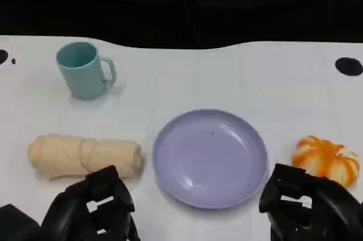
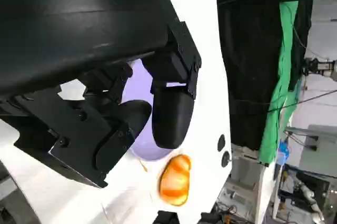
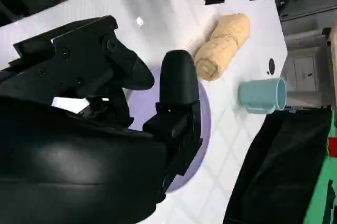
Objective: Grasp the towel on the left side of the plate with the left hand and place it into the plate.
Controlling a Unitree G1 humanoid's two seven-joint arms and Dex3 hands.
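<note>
Towel [image 1: 85,156] lies rolled on the table, just left of the plate [image 1: 210,157], untouched. Left hand [image 1: 93,210] sits near its front edge, empty, fingers closed. Best bet: come down over the roll's middle, wrap across its width, lift clear of the rim, release at plate centre. Right hand [image 1: 309,201] empty, idle by the pumpkin [image 1: 325,159].

A rolled beige towel [image 1: 85,156], a lavender plate [image 1: 210,157], a teal mug [image 1: 84,70] and an orange-and-white pumpkin [image 1: 326,159] are borne by the white table [image 1: 238,76].
</note>
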